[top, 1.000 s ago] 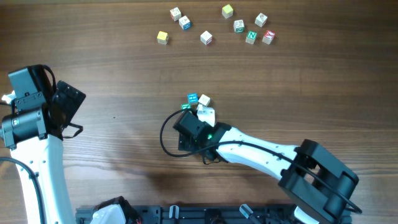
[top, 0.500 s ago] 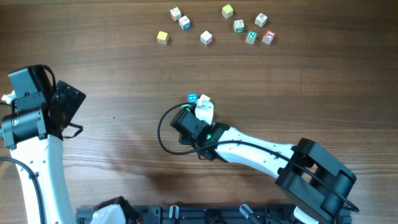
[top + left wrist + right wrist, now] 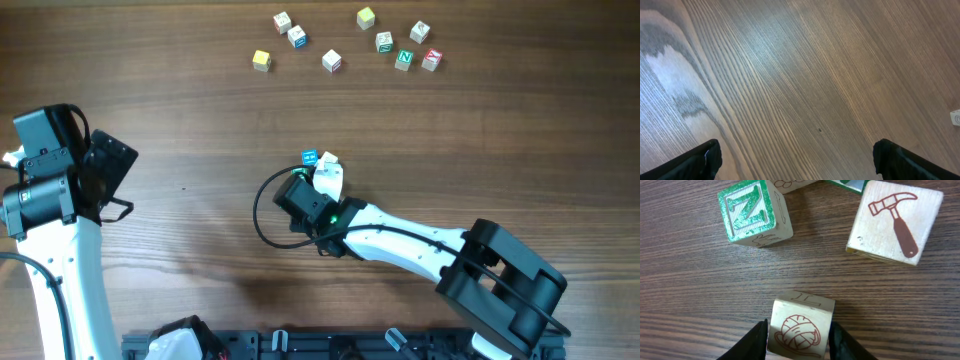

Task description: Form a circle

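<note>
The circle [image 3: 318, 166] is a small clump of cubes at the middle of the table [image 3: 180, 120], just past the right arm's tip. It is not closed, and from overhead it shows no clear long axis. A blue cube [image 3: 309, 158] sits on its far side. The arm covers the near side.

In the right wrist view three cubes form an arc with gaps between them: a green Z cube [image 3: 751, 211] at upper left, a hammer cube [image 3: 895, 221] at upper right, and a yarn cube [image 3: 801, 326] below. More cubes are cut off at the top edge.

The right claw [image 3: 800, 336] is closing on the yarn cube, with a finger at each side. The left claw [image 3: 797, 159] hangs wide open over bare wood, well to the left.

Loose cubes [image 3: 332, 61] lie scattered along the far edge, well apart from the clump.
</note>
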Robot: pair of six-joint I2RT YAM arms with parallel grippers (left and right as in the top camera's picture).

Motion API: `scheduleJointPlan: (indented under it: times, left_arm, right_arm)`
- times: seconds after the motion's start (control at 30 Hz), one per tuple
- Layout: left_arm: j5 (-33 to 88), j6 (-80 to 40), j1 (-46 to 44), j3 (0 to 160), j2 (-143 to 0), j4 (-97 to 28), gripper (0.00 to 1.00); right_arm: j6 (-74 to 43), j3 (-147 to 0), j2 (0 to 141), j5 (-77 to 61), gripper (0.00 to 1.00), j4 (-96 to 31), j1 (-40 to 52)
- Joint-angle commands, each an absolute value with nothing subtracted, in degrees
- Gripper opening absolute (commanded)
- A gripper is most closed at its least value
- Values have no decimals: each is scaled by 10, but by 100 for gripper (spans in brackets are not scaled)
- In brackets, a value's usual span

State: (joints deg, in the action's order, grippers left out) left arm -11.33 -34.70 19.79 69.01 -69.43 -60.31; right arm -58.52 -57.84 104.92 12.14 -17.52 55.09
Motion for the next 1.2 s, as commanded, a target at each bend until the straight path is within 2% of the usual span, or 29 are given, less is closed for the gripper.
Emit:
scheduleJointPlan:
  times: [0.0, 0.07, 0.2, 0.93, 1.13, 1.17]
  left_arm:
    - [-121, -354, 202, 694, -696, -603, 100]
    - [-121, -354, 202, 694, -696, -603, 100]
    - [-121, -354, 202, 694, -696, -603, 100]
    - [-121, -354, 202, 694, -696, -603, 100]
    - [-121, -354, 202, 694, -696, -603, 100]
    - [-121, -354, 202, 694, -696, -603, 100]
  right_arm:
    - [-587, -584, 1059, 138, 36, -172, 551]
    - [-587, -584, 1059, 138, 31, -169, 551]
    - [-587, -584, 1059, 142, 29, -164, 551]
    - [-600, -584, 1059, 173, 29, -139, 535]
    - [-600, -584, 1059, 172, 31, -130, 533]
    - [-600, -584, 1059, 172, 34, -129, 533]
